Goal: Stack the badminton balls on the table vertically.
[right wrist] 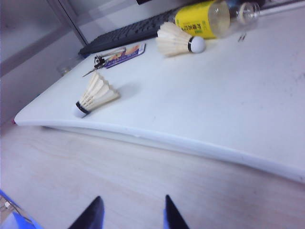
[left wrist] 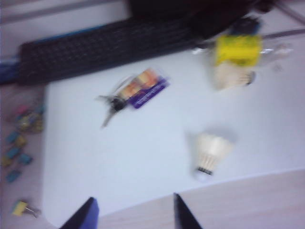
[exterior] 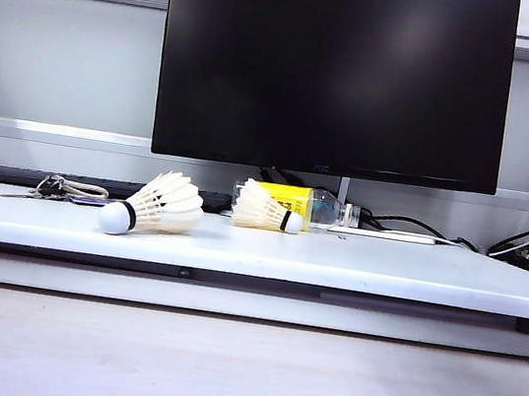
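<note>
Two shuttlecocks lie on their sides on the white table (exterior: 385, 261), well apart from each other. The near shuttlecock (exterior: 152, 206) sits close to the table's front edge, left of the middle in the exterior view, its cork tip pointing toward the front left. The far shuttlecock (exterior: 267, 211) lies farther back, near the middle, its tip pointing right; it rests just in front of a clear bottle (exterior: 298, 204) with a yellow label, which also lies on its side, and may touch it.

Behind them stands a black monitor (exterior: 335, 69). A dark keyboard (right wrist: 131, 32) lies along the back left, and a bunch of keys (exterior: 57, 189) with a coloured tag lies near it, left of the near shuttlecock. In the left wrist view, small binder clips (left wrist: 19, 140) are scattered off the table's side.

Only part of one gripper shows, at the right edge of the exterior view. The left gripper (left wrist: 136, 212) hangs above the table's front edge, looking down, its fingers spread and holding nothing; that picture is blurred. The right gripper (right wrist: 131, 212) is low over the pale wood surface in front of the table, pointing nearly level, fingers spread and empty.
</note>
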{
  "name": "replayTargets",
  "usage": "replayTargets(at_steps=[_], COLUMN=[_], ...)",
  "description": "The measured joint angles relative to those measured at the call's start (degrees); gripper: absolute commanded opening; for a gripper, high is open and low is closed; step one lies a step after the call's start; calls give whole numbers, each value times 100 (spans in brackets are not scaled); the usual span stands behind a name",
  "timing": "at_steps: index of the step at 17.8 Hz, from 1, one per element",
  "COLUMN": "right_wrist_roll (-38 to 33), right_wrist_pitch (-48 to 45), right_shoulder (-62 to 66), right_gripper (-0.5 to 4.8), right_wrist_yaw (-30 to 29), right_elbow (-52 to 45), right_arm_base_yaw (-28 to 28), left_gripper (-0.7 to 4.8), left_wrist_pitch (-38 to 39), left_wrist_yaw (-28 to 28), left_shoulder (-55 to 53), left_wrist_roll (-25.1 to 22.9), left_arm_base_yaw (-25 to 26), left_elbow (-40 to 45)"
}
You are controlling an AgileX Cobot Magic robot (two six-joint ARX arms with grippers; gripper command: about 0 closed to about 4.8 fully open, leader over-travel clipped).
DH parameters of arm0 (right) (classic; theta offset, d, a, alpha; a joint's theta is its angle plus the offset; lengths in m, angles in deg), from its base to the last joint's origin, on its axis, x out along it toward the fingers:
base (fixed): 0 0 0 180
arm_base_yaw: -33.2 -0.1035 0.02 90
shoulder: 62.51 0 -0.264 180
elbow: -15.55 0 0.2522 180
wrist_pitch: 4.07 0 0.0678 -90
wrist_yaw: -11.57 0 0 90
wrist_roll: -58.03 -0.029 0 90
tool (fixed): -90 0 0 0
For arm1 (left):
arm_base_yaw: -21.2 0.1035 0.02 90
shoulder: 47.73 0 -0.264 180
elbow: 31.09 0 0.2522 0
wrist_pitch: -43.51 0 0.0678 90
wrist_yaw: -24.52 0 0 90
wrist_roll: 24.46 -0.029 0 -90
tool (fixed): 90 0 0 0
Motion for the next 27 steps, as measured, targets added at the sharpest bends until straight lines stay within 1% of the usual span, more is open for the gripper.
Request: replayTargets(at_steps=[1, 2, 3, 4, 5, 6, 7, 8, 10, 11, 12, 14, 15, 16, 17, 19, 21, 22, 23, 25, 27], right_wrist_roll=[-175, -229, -282, -293, -302, -323, -358, -374, -374, -278, -98, 935, 1504, 1919, 2317, 2739, 3027, 3250, 3392, 4103, 4527], right_wrist_pitch=[-24, -26, -20, -15, 87, 192, 568, 776, 953, 1014, 1202, 1884, 2396, 2798, 3405, 4024, 4385, 4503, 4531, 4776, 4824], right_shoulder=[0, 0, 0, 7, 101, 234, 697, 1196, 1952, 2520, 2964, 4293, 4811, 5180, 5670, 6542, 7049, 7388, 7545, 7932, 8157], right_gripper=[171, 171, 172, 172, 173, 180, 181, 181, 181, 181, 180, 180, 180, 180, 180, 180, 180, 180, 181, 181, 181], right_wrist_yaw=[57, 90, 133, 151, 149, 153, 160, 136, -61, -234, -409, -686, -697, -697, -704, -710, -710, -673, -568, 52, 522], right_elbow=[72, 125, 256, 361, 610, 778, 1193, 1508, 2017, 2455, 2848, 4098, 4616, 4986, 5499, 6336, 6830, 7136, 7272, 7683, 7886], right_arm_base_yaw=[-68, -90, -131, -155, -153, -151, -146, -146, -146, -146, -146, -149, -149, -146, -149, -247, -426, -669, -841, -1436, -1825], left_gripper=[209, 209, 209, 209, 209, 209, 209, 209, 209, 209, 209, 209, 209, 209, 209, 209, 206, 207, 207, 207, 207], left_wrist_pitch=[-358, -472, -706, -780, -1099, -1189, -1338, -1495, -1668, -1727, -1775, -1954, -1969, -2002, -2044, -2144, -2201, -2232, -2282, -2457, -2503], left_wrist_yaw=[4, 7, 2, -20, -146, -223, -385, -474, -551, -595, -647, -761, -813, -942, -1062, -1150, -1163, -1233, -1322, -1510, -1663], left_shoulder=[739, 988, 1362, 1517, 1838, 1993, 2282, 2426, 2614, 2719, 2774, 2914, 2949, 2986, 3056, 3115, 3123, 3121, 3104, 3123, 3130], left_wrist_roll=[42, 44, 44, 48, 57, 66, 85, 122, 190, 212, 214, 212, 212, 208, 208, 190, 190, 188, 170, 214, 356], left_arm_base_yaw=[0, 0, 0, 0, 0, 0, 0, 0, 0, 0, 0, 0, 0, 0, 0, 0, 0, 0, -2, 0, -2], left_elbow=[890, 1213, 1707, 1937, 2415, 2671, 3257, 3580, 3982, 4201, 4319, 4621, 4728, 4854, 4977, 5257, 5460, 5539, 5539, 5519, 5519])
